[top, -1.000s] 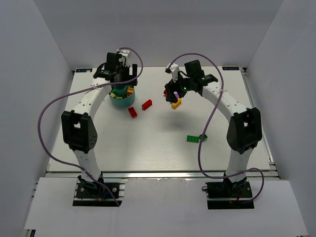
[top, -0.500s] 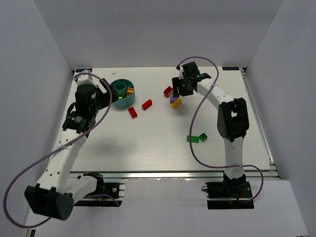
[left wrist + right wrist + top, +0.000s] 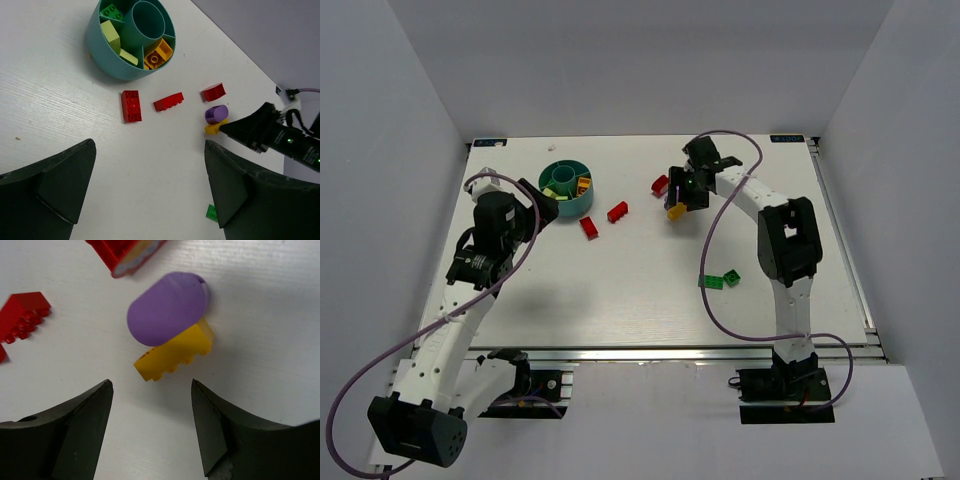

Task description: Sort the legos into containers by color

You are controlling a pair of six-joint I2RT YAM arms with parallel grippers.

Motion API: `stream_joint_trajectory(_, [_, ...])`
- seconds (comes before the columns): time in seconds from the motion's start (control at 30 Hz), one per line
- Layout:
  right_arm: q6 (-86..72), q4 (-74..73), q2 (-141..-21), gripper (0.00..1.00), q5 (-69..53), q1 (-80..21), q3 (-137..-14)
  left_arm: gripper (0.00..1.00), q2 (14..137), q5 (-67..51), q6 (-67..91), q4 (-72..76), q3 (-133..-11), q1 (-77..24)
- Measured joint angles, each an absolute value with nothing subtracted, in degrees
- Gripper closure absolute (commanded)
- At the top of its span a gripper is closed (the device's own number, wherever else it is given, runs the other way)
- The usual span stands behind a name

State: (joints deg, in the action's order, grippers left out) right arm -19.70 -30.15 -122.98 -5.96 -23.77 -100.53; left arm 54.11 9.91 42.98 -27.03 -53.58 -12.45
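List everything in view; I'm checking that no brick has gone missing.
cup: one, teal, far left.
green brick: one, in cup.
pale yellow bricks: two, in cup.
orange brick: at least one, in cup.
red bricks: three, loose, right of cup.
yellow brick: one, far side, mid-table.
purple piece: one, touching yellow brick.
green pieces: two, right of centre.
table: one, white.
left gripper: open, near cup.
right gripper: open, by purple piece.

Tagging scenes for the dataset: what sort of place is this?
Probably a robot lab enclosure: white tabletop, plain grey walls on three sides, aluminium rail at the near edge.
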Motion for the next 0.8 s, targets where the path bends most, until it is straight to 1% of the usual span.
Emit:
stream_joint_trajectory(0.3, [-22.9,-30.5,-126.9,0.31,-4.6,-24.3,-99.6,0.02,53.3,9.6,44.0,-27.0,-53.6,-12.4])
stream_joint_trajectory(0.6, [-24.7,-30.2,-128.9,0.31,-3.4,-24.5,-102.7,0.02,53.5,8.8,44.9,-26.9,-53.6,-12.4])
stream_joint_trajectory(0.8, [-25.5,-29.9,-129.9,0.34,-0.1,-24.5,-104.2,0.02,53.8,8.4,45.1,-26.9,-53.6,-12.4])
